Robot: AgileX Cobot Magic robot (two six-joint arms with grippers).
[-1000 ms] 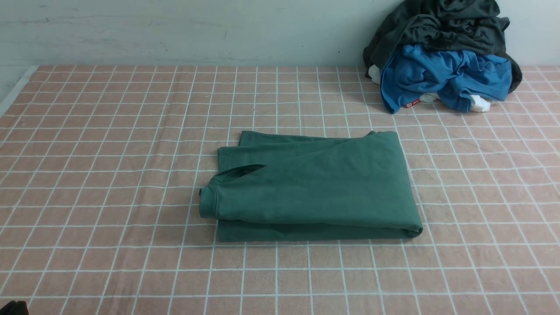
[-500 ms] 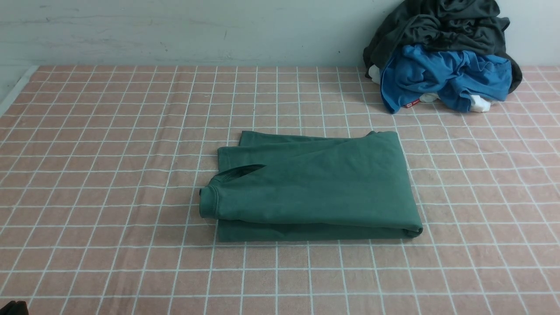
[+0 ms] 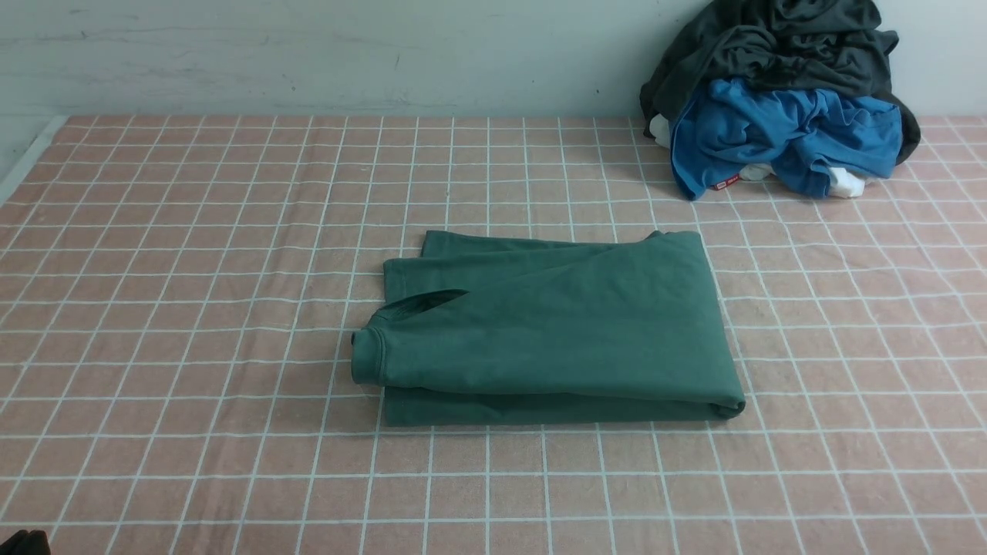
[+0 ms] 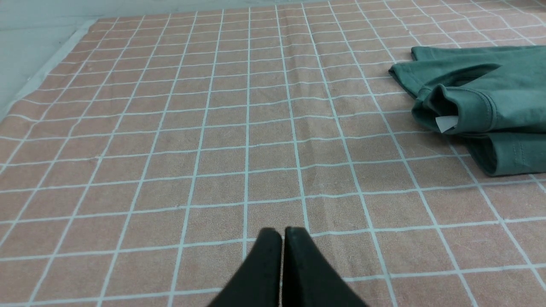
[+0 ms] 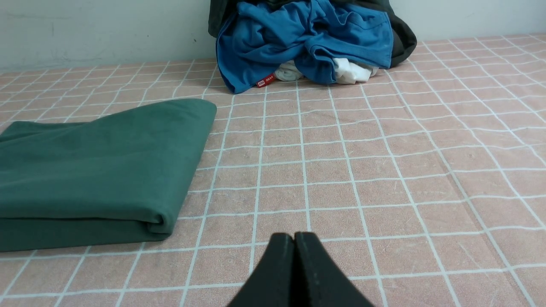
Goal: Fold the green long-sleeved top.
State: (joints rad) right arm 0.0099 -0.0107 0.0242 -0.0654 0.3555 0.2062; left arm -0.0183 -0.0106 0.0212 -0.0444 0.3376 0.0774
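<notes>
2 grippers, left gripper (image 4: 282,232) and right gripper (image 5: 294,236), are pinched together, holding nothing. Folded mid-cloth, the green long-sleeved top (image 3: 551,331) looks soft, light, limp; pinch its doubled right edge.

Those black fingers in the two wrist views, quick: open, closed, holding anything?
Left gripper: closed, holding nothing, clear of the green long-sleeved top.
Right gripper: closed, holding nothing.
</notes>
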